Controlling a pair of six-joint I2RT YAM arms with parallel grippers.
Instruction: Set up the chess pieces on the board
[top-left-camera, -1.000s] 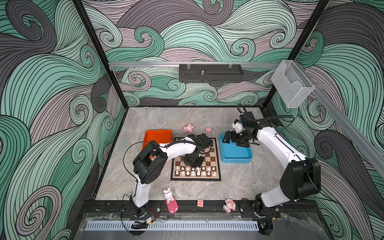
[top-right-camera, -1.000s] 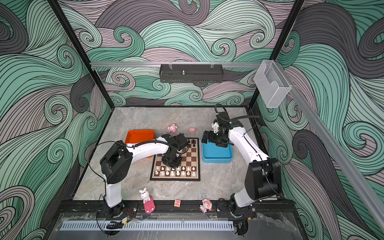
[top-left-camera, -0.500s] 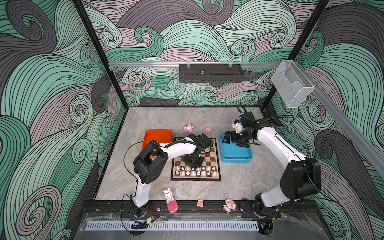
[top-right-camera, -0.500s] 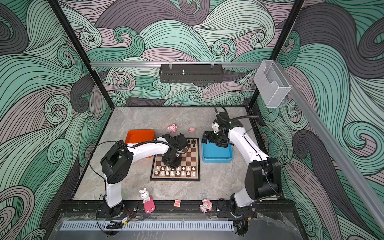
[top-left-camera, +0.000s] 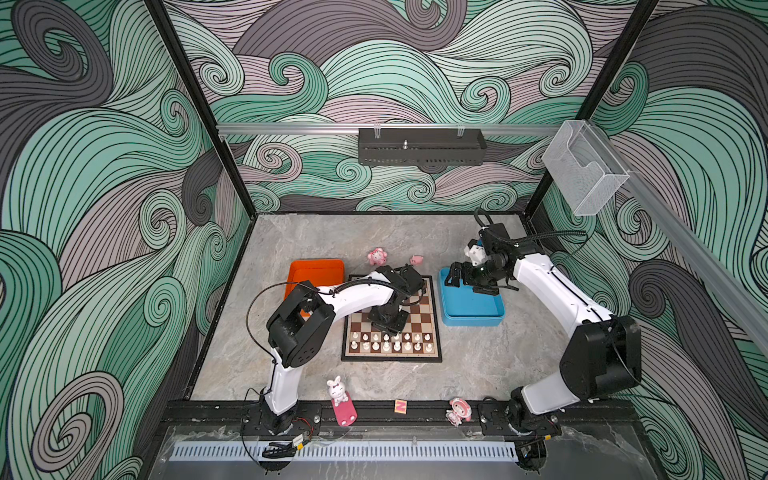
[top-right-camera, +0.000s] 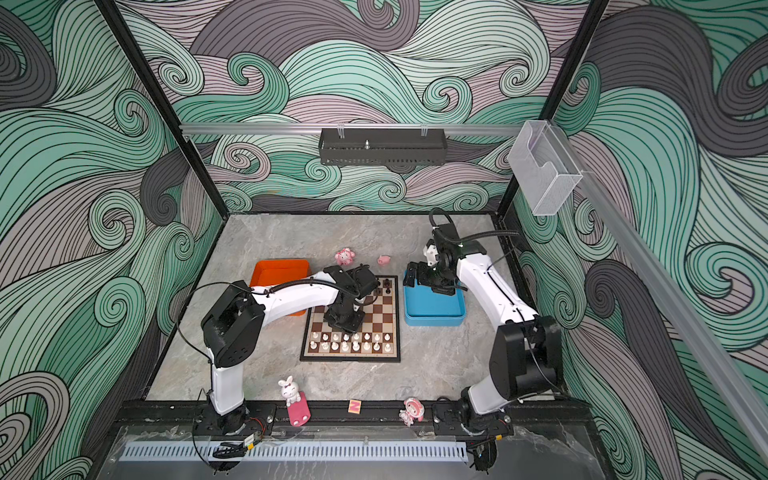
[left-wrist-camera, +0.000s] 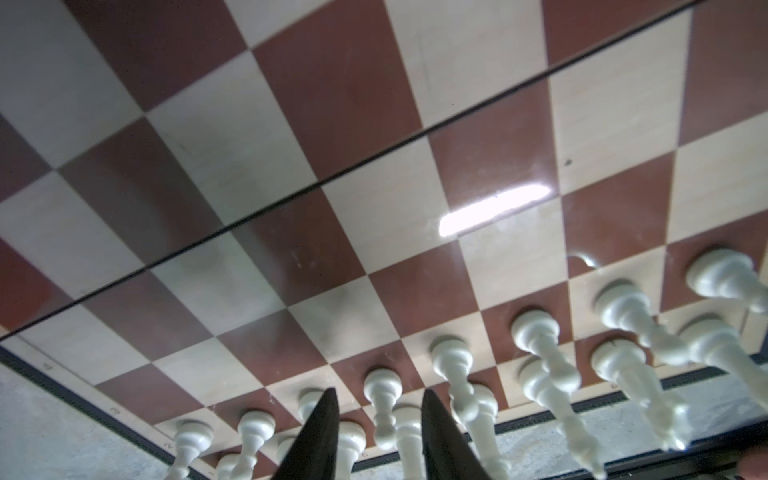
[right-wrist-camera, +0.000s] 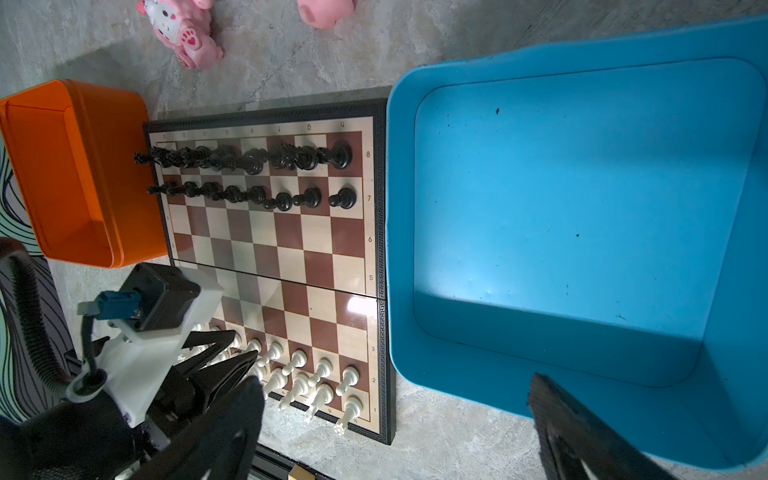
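Found white chess pieces (right-wrist-camera: 307, 374) ranked in two rows at the chessboard's (right-wrist-camera: 291, 249) near edge, black chess pieces (right-wrist-camera: 257, 174) in two at the far edge; judged setup near complete. Saw left gripper (left-wrist-camera: 378, 424) low over the white rows, jaws part-way apart astride a white pawn (left-wrist-camera: 382, 388) without pinching, presumably seating it. Noted right gripper (right-wrist-camera: 395, 436) wide and empty over the bare blue tray (right-wrist-camera: 582, 208), parked clear.

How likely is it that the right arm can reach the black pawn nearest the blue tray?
Likely yes: the right pincer hangs open over the blue tray, beside the board, with nothing between it and that pawn.
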